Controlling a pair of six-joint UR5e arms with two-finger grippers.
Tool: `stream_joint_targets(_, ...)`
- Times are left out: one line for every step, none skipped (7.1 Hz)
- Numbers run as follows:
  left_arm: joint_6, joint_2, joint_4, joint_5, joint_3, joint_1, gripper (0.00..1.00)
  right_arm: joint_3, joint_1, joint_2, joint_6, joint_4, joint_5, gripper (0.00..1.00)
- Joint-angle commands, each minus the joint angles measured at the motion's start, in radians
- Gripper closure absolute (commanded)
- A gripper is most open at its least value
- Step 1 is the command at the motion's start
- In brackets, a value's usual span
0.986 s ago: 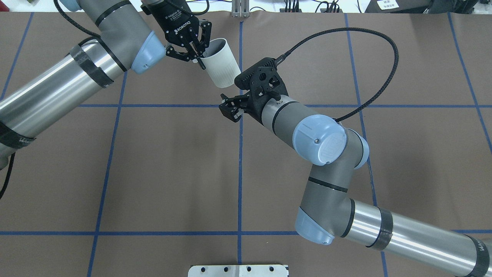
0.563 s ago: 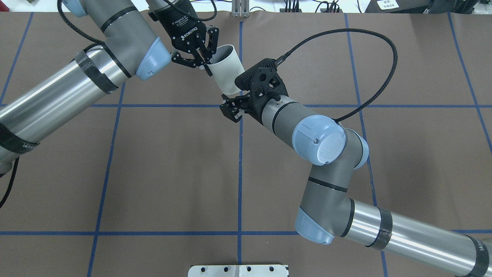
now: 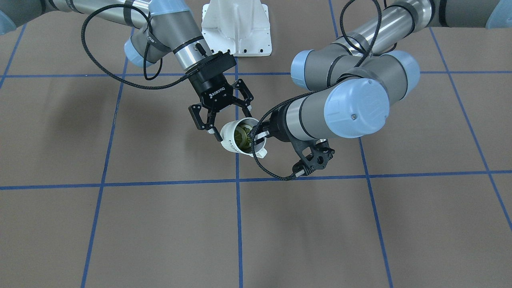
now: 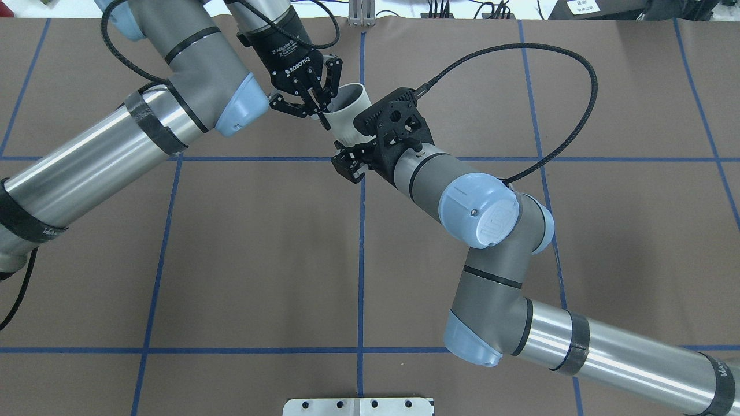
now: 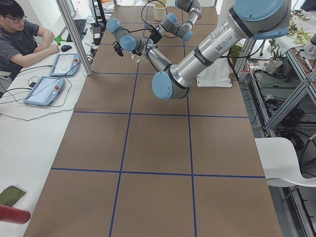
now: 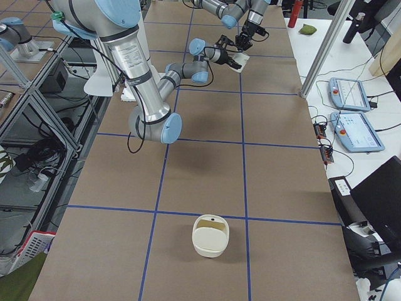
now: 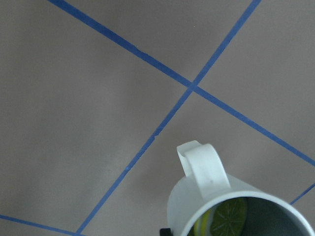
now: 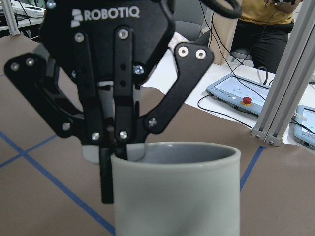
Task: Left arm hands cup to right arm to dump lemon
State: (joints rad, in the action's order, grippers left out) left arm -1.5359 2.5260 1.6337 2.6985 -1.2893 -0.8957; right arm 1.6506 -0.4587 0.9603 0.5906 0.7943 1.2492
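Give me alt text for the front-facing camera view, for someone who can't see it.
The left gripper, reaching in from the picture's right, pinches the rim of a white cup with a lemon inside, above a brown table. The right gripper, open, points at the cup from the upper left.

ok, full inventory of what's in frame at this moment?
cup: 1, white, in the air above the table's middle, held at its rim
lemon: 1, yellow-green, inside the cup
container: 1, cream, on the table toward the robot's right end
table: 1, brown with a blue tape grid
pendants: 2, grey with screens, on the side desk
cylinder: 1, red, at the desk's end by the robot's left
people: 2, one in a dark shirt, seated at the desk, one in a yellow top
left gripper: 1, black, shut on the cup's rim
right gripper: 1, black, open, next to the cup
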Motion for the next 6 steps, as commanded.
stream_joint_targets(-0.01, -0.004, 0.0, 0.0, -0.005, 0.009, 1.0, -0.009, 0.0, 0.0, 0.0, -0.001, -0.01, 0.0)
stream_joint_targets(-0.012, -0.006, 0.0, 0.0, -0.011, 0.011, 1.0, -0.011, 0.0, 0.0, 0.0, -0.001, -0.01, 0.0)
stream_joint_targets(-0.015, -0.007, -0.002, 0.001, -0.028, 0.012, 1.0, -0.011, 0.0, 0.002, 0.0, -0.001, -0.01, 0.0)
stream_joint_targets(-0.035, -0.007, 0.0, 0.0, -0.038, 0.012, 1.0, -0.012, 0.0, 0.002, 0.0, -0.001, -0.01, 0.0)
stream_joint_targets(-0.035, -0.007, 0.0, 0.001, -0.039, 0.012, 1.0, -0.012, 0.0, 0.002, 0.0, -0.001, -0.01, 0.0)
stream_joint_targets(-0.036, -0.007, 0.0, 0.001, -0.039, 0.017, 1.0, -0.012, 0.0, 0.003, 0.0, -0.001, -0.01, 0.0)
